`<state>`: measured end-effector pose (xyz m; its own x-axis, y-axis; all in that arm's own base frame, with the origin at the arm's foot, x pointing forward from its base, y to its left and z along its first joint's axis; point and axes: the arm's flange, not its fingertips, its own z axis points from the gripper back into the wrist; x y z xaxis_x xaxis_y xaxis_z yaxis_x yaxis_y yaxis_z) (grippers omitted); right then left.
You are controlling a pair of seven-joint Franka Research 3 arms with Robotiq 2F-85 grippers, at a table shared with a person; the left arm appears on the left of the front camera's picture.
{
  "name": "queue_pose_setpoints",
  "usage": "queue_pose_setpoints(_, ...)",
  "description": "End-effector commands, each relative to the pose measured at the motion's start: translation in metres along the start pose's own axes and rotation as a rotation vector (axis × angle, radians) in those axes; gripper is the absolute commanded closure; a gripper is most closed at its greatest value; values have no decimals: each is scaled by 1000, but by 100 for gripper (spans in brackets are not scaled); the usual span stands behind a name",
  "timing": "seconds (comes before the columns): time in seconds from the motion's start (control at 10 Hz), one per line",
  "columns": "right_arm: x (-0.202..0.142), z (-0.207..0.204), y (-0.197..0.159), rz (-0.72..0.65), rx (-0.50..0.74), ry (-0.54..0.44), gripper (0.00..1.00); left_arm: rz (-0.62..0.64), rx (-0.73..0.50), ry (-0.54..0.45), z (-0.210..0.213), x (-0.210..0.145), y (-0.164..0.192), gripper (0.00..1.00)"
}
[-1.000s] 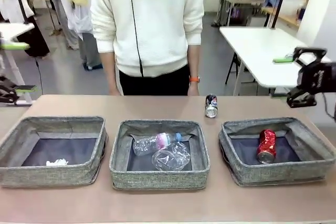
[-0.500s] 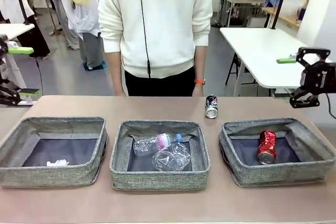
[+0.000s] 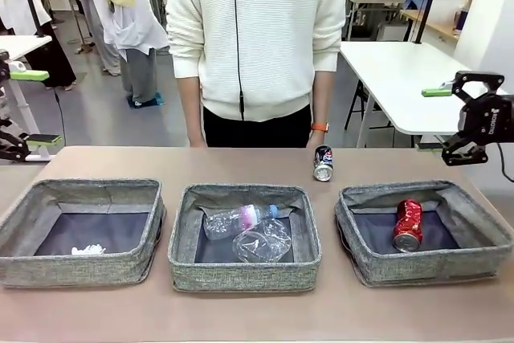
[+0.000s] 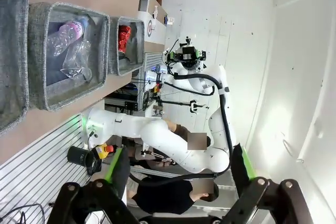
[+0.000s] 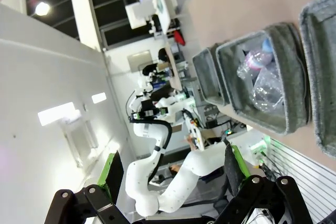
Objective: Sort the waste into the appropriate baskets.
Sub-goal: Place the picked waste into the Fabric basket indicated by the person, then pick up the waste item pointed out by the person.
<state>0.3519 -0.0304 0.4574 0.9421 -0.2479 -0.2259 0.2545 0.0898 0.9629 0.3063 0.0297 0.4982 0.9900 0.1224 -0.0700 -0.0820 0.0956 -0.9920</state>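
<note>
Three grey woven baskets stand in a row. The left basket (image 3: 80,269) holds crumpled white paper (image 3: 87,249). A clear bottle (image 3: 239,218) and a clear cup (image 3: 265,240) lie in the middle basket (image 3: 241,275). A crushed red can (image 3: 407,224) lies in the right basket (image 3: 426,267). Behind the baskets, a dark can (image 3: 323,162) stands on the table. My left gripper (image 3: 24,108) hangs open off the table's left end, and my right gripper (image 3: 450,122) hangs open beyond the right end. Both are empty, as the wrist views show for the left gripper (image 4: 178,165) and the right gripper (image 5: 172,171).
A person in a white sweater stands at the far side, one hand (image 3: 319,137) hanging just behind the dark can. The table (image 3: 257,315) has bare strips in front of and behind the baskets. A white side table (image 3: 393,78) stands behind my right gripper.
The person has shifted toward the picture's right. My left gripper is still in view at the left edge. The waste has not moved.
</note>
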Motion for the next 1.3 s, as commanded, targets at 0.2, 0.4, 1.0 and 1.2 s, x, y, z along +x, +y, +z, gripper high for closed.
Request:
queue_pose_setpoints(0.2, -1, -1, 1, 1, 3, 6, 0, 7, -23, -4, -3, -1, -3, 0)
queue_pose_setpoints(0.4, -1, -1, 1, 1, 3, 6, 0, 7, -23, -4, -3, -1, -3, 0)
queue_pose_setpoints(1.0, -1, -1, 1, 1, 3, 6, 0, 7, -23, -4, -3, -1, -3, 0)
queue_pose_setpoints(1.2, -1, -1, 1, 1, 3, 6, 0, 7, -23, -4, -3, -1, -3, 0)
